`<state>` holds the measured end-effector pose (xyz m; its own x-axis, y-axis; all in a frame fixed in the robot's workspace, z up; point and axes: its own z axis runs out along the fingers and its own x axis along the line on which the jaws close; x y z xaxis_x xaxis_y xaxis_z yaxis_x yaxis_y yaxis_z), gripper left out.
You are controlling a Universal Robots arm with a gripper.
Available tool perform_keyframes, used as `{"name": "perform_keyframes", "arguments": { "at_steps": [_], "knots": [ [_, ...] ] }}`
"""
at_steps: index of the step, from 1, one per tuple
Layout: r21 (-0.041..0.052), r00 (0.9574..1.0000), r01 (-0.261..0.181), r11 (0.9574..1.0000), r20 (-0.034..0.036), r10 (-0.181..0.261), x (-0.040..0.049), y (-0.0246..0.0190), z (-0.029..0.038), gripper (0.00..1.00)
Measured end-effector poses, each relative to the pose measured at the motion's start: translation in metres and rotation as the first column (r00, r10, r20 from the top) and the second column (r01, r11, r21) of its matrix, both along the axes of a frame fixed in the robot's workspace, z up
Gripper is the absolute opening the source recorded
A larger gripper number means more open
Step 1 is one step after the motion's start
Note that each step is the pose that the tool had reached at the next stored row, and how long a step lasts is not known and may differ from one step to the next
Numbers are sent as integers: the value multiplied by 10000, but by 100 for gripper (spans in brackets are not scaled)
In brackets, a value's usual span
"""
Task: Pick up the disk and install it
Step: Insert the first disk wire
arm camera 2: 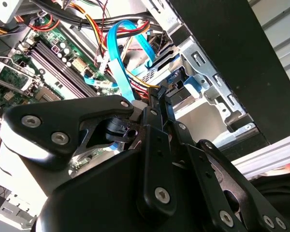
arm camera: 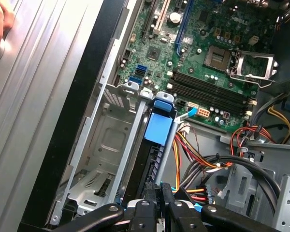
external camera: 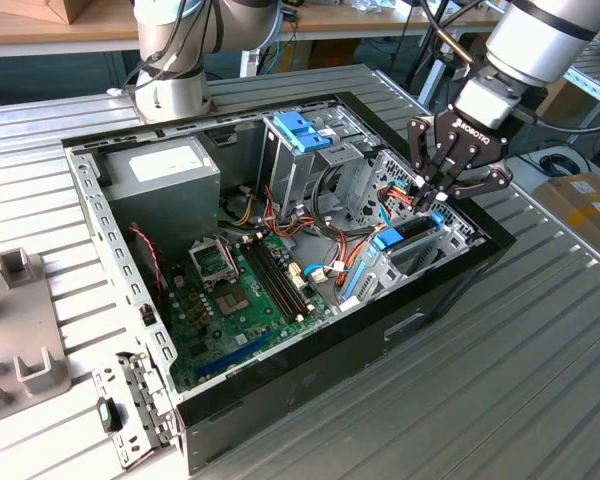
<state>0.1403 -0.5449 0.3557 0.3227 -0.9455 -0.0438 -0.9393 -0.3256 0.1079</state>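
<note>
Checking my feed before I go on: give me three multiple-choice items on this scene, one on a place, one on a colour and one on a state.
1. Where is the claw?
A. Over the power supply
B. Over the table, outside the case
C. Over the drive bay, at the exterior view's right end of the case

2. What colour is the carrier tab on the disk?
A. Light blue
B. Red
C. Green

3. How does the disk sit?
A. Flat on the table
B. On edge in the drive bay
C. Hanging in the air above the case

Answers:
1. C, as the exterior view shows the claw down at that corner of the open case.
2. A, as the tab is plainly light blue in the first wrist view.
3. B, as its thin dark edge stands between the bay's metal walls.
</note>
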Motion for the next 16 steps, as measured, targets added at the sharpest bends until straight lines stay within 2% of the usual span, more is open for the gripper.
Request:
{"name": "perform_keyframes", "arguments": {
  "at_steps": [16],
  "knots": [
    [0, 9988, 499, 9988, 0, -499, 0, 0, -3, 16]
  ]
}}
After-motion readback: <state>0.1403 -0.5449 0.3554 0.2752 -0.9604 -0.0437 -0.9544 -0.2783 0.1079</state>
